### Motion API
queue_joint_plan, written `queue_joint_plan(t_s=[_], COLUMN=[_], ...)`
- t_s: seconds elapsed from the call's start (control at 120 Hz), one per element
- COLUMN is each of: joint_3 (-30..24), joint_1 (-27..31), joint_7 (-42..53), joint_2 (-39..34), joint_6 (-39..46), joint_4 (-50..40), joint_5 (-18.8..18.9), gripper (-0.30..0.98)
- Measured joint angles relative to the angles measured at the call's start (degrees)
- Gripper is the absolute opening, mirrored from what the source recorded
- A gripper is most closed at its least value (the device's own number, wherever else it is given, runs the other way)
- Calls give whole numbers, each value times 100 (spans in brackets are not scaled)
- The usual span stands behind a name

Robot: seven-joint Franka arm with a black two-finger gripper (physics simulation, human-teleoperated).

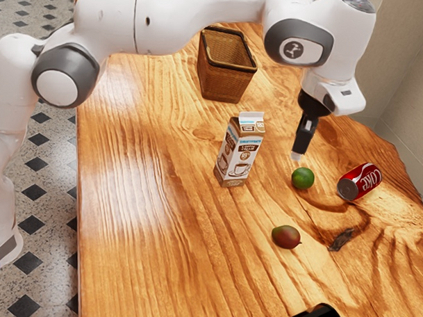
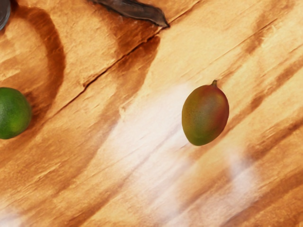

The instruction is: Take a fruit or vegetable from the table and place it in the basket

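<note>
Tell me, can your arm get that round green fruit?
Probably yes: my tool hangs close to the round green fruit, and nothing seems to stand between them.

Glossy wooden table (image 1: pixel 145 267) (visibly grained)

Lime (image 1: pixel 302 178): round, green, whole; on wooden table (image 1: pixel 145 267), near mango | Mango (image 1: pixel 286 237): oval, green blending to red, short stem; lying on its side, on table | Basket (image 1: pixel 226 83): brown, woven, dark-rimmed, open-topped; upright on table, well apart from both fruits
</note>
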Motion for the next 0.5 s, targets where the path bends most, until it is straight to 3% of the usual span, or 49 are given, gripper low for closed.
queue_joint_plan(t_s=[0.3,0.5], joint_3=[-87,-83], joint_1=[26,34], joint_7=[107,154], joint_2=[493,297], joint_6=[322,949], joint_4=[-93,-1489], joint_5=[-219,-581], gripper=[66,66])
